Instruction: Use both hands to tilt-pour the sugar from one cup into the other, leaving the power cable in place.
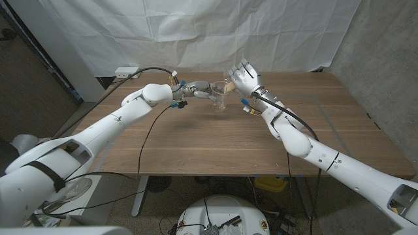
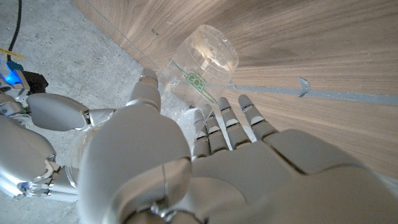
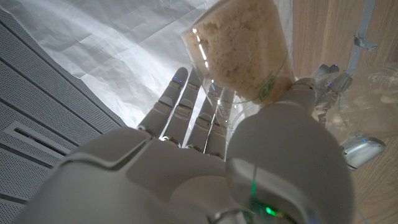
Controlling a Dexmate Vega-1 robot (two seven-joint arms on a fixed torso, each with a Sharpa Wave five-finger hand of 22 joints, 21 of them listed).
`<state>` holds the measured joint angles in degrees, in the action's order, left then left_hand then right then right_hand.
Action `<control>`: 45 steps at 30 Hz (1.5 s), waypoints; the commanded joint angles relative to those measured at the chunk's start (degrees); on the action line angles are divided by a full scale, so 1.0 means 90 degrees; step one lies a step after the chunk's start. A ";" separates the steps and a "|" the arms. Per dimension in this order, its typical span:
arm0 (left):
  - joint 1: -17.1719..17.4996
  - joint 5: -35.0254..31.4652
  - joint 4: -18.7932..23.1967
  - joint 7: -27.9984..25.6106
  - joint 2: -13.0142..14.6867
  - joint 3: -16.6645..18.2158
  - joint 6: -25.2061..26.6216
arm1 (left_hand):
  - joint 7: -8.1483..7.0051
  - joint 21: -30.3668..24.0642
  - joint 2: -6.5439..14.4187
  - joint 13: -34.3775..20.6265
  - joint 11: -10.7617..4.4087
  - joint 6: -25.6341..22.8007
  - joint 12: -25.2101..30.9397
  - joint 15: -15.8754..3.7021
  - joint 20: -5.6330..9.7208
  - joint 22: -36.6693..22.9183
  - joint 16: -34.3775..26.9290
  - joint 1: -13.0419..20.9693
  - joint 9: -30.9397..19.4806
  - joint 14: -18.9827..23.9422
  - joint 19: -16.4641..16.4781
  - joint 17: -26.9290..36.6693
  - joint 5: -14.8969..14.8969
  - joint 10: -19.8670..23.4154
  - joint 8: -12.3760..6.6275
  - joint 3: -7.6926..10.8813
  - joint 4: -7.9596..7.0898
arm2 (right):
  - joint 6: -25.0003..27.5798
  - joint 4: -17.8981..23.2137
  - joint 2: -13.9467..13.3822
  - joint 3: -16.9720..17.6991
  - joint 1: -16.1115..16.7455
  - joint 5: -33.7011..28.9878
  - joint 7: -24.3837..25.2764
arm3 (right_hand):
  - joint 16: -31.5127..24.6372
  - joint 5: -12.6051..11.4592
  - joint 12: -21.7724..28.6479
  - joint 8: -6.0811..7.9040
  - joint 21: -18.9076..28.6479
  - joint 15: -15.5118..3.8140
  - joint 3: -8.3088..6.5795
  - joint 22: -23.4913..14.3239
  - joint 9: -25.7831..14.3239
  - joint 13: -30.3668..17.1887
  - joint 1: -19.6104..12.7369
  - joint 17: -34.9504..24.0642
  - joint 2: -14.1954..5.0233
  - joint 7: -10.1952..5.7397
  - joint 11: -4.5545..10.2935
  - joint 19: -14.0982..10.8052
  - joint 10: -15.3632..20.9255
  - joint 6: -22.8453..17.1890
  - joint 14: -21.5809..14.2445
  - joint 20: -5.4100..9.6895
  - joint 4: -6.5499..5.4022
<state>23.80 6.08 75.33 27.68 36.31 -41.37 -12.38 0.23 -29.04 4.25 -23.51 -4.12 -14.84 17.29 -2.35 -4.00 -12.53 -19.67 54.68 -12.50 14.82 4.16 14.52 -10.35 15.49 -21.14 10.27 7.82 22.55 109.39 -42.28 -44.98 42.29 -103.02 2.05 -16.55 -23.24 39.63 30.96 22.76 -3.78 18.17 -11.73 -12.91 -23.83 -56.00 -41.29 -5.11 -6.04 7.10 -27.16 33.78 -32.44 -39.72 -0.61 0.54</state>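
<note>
Both hands meet over the far middle of the table [image 1: 196, 143], around twelve o'clock. The right hand [image 1: 244, 77] grips the sugar-filled cup [image 3: 239, 50], tilted — the left hand [image 1: 196, 90] holds the clear receiving cup [image 2: 202, 65] just beside it.

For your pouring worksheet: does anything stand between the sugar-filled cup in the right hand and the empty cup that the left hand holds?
Nothing visible does. The right hand holds the sugar cup tilted right beside the empty cup gripped by the left hand.
</note>
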 commanded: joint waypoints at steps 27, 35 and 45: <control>-0.0126 0.0179 -0.0336 0.0136 -0.0145 -0.0023 -0.0098 | 0.0028 -0.0062 0.0030 -0.0024 0.0013 -0.0116 0.0049 -0.0130 -0.0012 0.0002 -0.0024 -0.0035 -0.0008 0.0101 -0.0002 0.0010 -0.0015 0.0102 0.0046 -0.0022 0.0006 | -0.0493 0.0054 -0.0136 -0.0155 -0.0278 -0.0827 -0.0444 | 0.0129 0.0009 -0.0057 0.0057 -0.0062 -0.0948 0.0044 0.0005 -0.0022 -0.0068 0.0028 -0.0067 0.0006 -0.0294 0.0075 0.0143 -0.0094 -0.0272 0.0098 0.0036 -0.0107; -0.0123 0.0199 -0.0347 0.0139 -0.0146 -0.0021 -0.0098 | 0.0040 -0.0069 0.0046 -0.0023 0.0016 -0.0123 0.0052 -0.0122 -0.0017 0.0001 -0.0017 -0.0044 -0.0007 0.0102 -0.0009 0.0008 -0.0017 0.0103 0.0061 -0.0015 0.0003 | -0.0629 0.0036 -0.0122 -0.0167 -0.0351 -0.0841 -0.0518 | 0.0174 0.0019 -0.0062 0.0080 -0.0082 -0.0955 0.0047 0.0006 -0.0018 -0.0093 0.0000 -0.0065 0.0022 -0.0339 0.0099 0.0185 -0.0110 -0.0344 0.0125 0.0082 -0.0105; -0.0097 0.0212 -0.0331 0.0121 -0.0118 -0.0004 -0.0107 | 0.0037 -0.0079 0.0048 -0.0022 -0.0005 -0.0147 0.0055 -0.0141 -0.0015 -0.0001 -0.0011 -0.0052 -0.0005 0.0116 -0.0013 0.0002 -0.0017 0.0107 0.0076 -0.0012 0.0007 | -0.0568 0.0030 -0.0105 -0.0162 -0.0375 -0.0955 -0.0501 | 0.0194 0.0026 -0.0071 0.0088 -0.0086 -0.0951 0.0046 0.0006 -0.0014 -0.0089 -0.0017 -0.0072 0.0020 -0.0362 0.0101 0.0188 -0.0091 -0.0375 0.0117 0.0102 -0.0112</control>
<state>22.77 7.77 72.45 28.85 35.13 -41.52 -13.16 0.61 -29.48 4.62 -23.50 -4.07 -15.67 17.29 -2.35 -4.00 -12.53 -19.68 54.33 -12.51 15.25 4.17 14.36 -10.36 15.94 -20.62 10.29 7.83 17.59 109.58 -43.31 -46.43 39.35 -110.61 -2.23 -15.01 -23.23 39.35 31.41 22.04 -3.79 18.40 -11.74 -12.91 -24.60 -56.08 -41.81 -4.99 -6.28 7.78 -25.55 32.65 -32.22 -38.69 0.18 -0.17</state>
